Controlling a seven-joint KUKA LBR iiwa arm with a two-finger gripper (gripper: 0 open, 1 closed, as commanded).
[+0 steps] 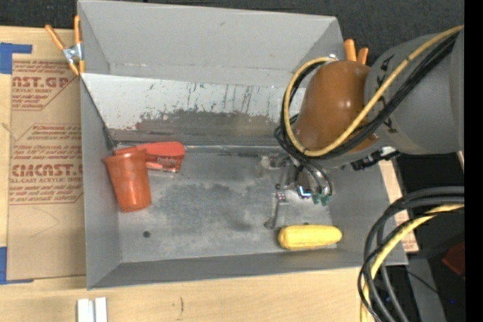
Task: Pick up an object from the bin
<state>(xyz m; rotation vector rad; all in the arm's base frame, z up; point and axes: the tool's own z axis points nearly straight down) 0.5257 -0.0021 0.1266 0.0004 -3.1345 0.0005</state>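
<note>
Where the arm enters the grey metal bin [211, 49] from the right, you see its gripper [276, 213] low over the bare floor in the bin's right half. It hangs below the rounded orange cover [332, 105] on the wrist and the looped black and yellow cables [290, 98]. Whether the gripper is open or closed you cannot tell. Nearest to it lies a yellow oblong object with rounded ends [310, 237], set lengthwise along the front wall towards the front right corner. Its left end is just beside the gripper's tip, and you cannot tell whether the two touch. Well apart, at the left side of the floor, you find an orange plastic cup [128, 179] lying tilted, its wider end towards the back wall. A flat red-orange piece [166, 155] lies just beside the cup's wider end, to its right, at the foot of the sloping back wall.
</note>
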